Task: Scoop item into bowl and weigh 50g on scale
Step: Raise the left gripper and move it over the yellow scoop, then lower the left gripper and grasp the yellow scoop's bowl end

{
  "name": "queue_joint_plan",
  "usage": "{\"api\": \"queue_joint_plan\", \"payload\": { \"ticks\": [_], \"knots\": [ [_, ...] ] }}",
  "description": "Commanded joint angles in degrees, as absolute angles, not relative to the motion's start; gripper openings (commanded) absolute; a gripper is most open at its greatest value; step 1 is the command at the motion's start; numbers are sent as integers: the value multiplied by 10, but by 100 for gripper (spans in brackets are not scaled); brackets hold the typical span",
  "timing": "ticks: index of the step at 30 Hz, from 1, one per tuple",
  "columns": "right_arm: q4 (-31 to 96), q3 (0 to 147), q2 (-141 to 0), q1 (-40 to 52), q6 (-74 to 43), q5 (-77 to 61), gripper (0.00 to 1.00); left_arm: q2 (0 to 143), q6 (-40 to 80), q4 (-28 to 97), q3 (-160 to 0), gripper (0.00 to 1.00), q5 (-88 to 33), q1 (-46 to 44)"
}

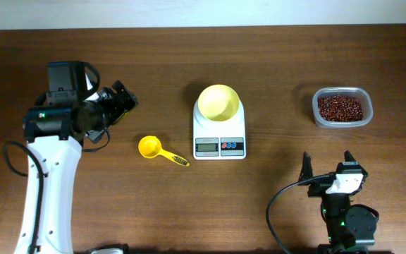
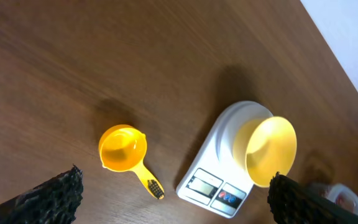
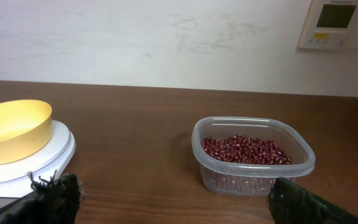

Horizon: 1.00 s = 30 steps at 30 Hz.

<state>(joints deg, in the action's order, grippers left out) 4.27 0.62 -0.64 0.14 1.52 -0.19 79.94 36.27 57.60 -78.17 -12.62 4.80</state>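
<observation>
Two arms: left claw [image 1: 124, 99] and right claw [image 1: 327, 164] both spread wide, empty. Round pale-yellow plastic bowl [image 1: 219, 102] sits on white scale [image 1: 219, 146], overhead centre. Grainy red-brown beans [image 1: 340, 107] lie in clear tub [image 1: 342, 89], upper right. Yellow scoop [image 1: 150, 147] shows overhead and left-wrist only.

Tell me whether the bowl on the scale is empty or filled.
Empty. The bowl shows only bare yellow inside; the beans sit in the clear tub.
</observation>
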Motion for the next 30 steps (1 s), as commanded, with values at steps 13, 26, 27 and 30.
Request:
{"api": "queue_joint_plan", "payload": {
  "ticks": [13,26,27,30],
  "knots": [
    [46,3,-4,-1,12,5,99,805,524,585,-738,99,-25,-2],
    [46,3,-4,-1,12,5,99,807,594,581,-639,99,-21,-33],
    [46,3,-4,-1,12,5,99,807,594,581,-627,100,-21,-34],
    [46,3,-4,-1,12,5,99,807,594,564,-600,97,-21,-34]
  ]
}}
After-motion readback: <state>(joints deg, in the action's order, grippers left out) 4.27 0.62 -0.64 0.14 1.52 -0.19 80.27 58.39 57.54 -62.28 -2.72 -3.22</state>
